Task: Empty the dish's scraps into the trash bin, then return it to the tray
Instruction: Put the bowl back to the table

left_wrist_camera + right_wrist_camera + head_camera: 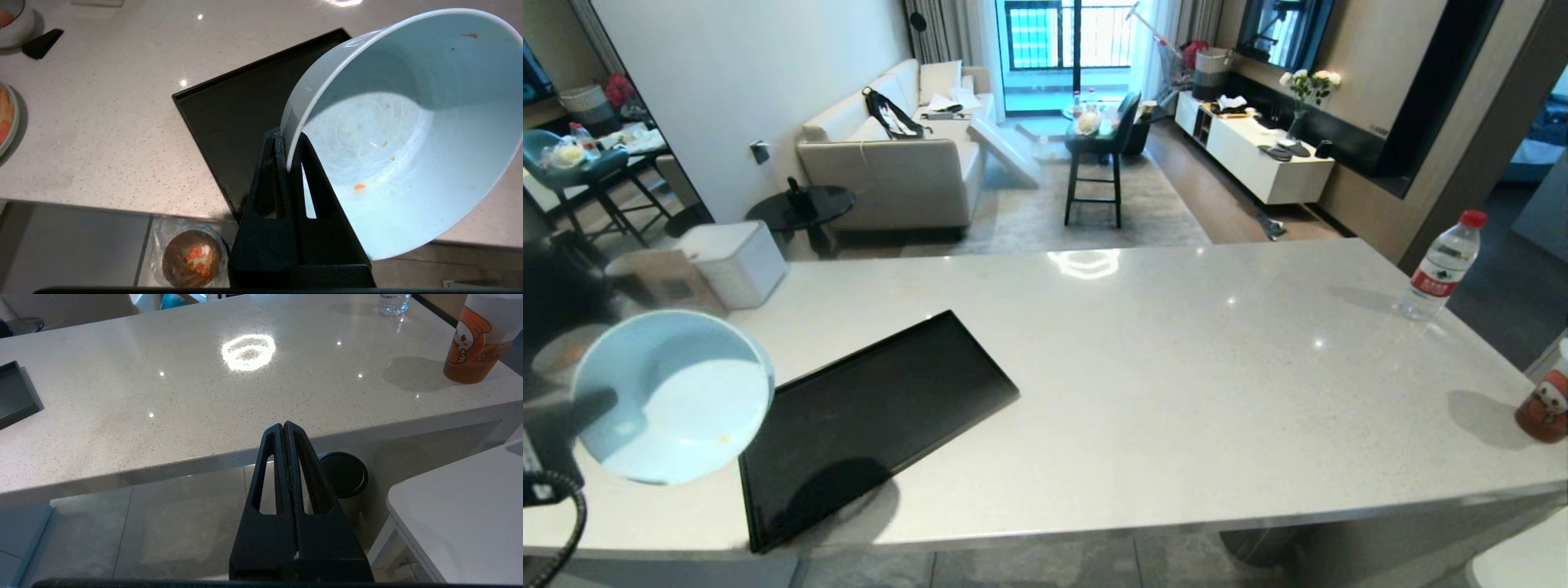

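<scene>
My left gripper (288, 157) pinches the rim of the pale blue dish (408, 134), tilted up beside the black tray (237, 118); I see only orange specks inside. My right gripper (284, 428) hangs below the counter edge, fingers pressed together; the scraps (196, 257) lie in the trash bin (171, 267).

One held dish (408, 134), one tray (866, 416), one trash bin (192, 259) (scraps inside), one water bottle (1441, 265).

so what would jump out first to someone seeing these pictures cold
The pale blue dish, pinched by its rim in the left gripper, hangs tilted over the near left edge of the black tray, nearly empty bar a few orange flecks. Below the counter edge, the lined trash bin on the floor holds the orange and whitish scraps. The right gripper sits shut, off the counter's near edge.
</scene>
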